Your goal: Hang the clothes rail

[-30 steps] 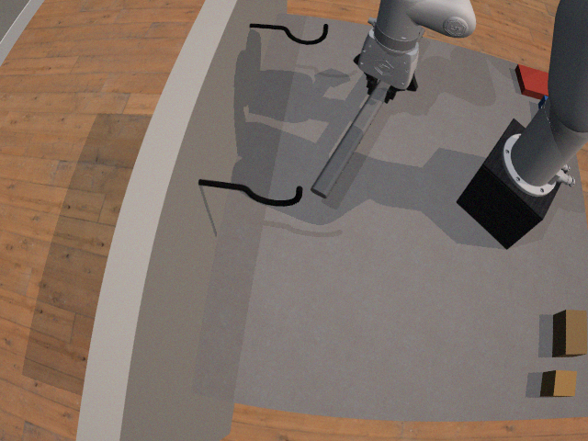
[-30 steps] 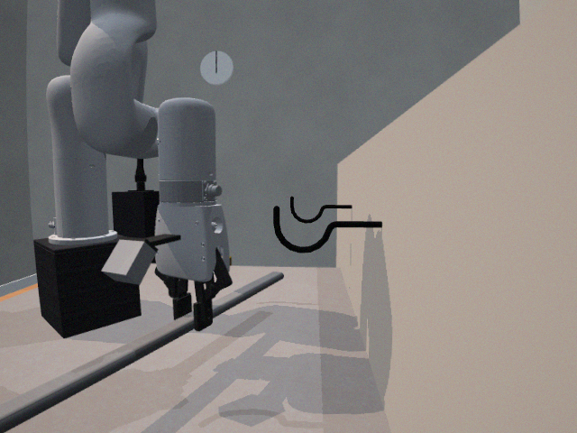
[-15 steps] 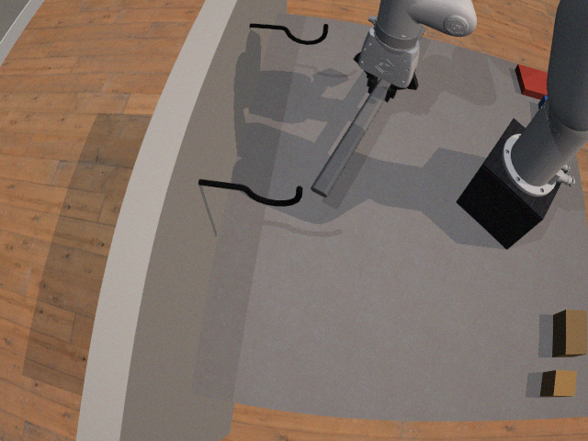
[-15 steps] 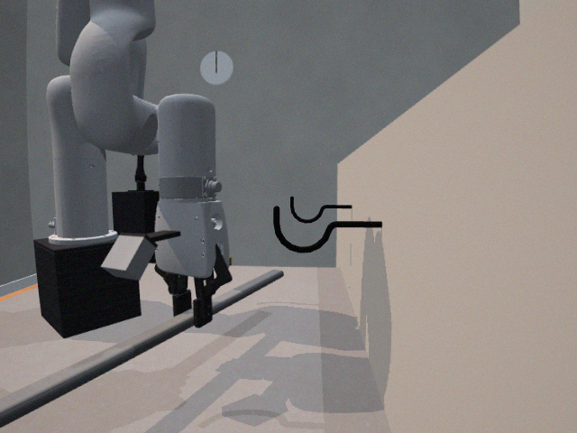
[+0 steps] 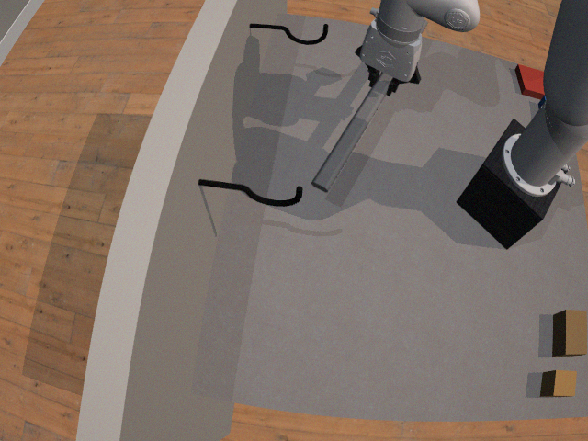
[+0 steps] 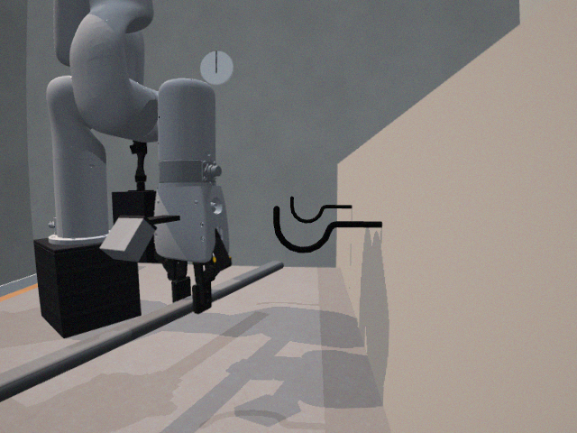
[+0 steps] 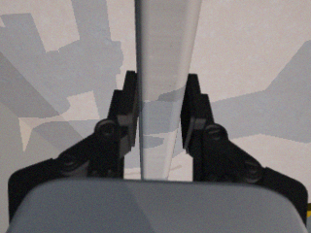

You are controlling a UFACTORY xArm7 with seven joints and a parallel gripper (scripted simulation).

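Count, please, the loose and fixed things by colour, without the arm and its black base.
Black: 2, hook and hook
Grey: 1, rail in the hand
Brown: 2, box, box
Red: 1, block
Total: 6

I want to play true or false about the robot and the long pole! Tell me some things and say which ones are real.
1. The pincer is shut on the clothes rail. True.
2. The rail already rests in both wall hooks. False: it is below and away from the near hook and the far hook, which both hold nothing.
3. Both hooks stick out from the beige wall. True.
4. The hooks are white. False: they are black.
5. The arm stands on a black block. True.
6. The pincer grips the rail at the end nearest the exterior camera. False: it grips closer to the far end.
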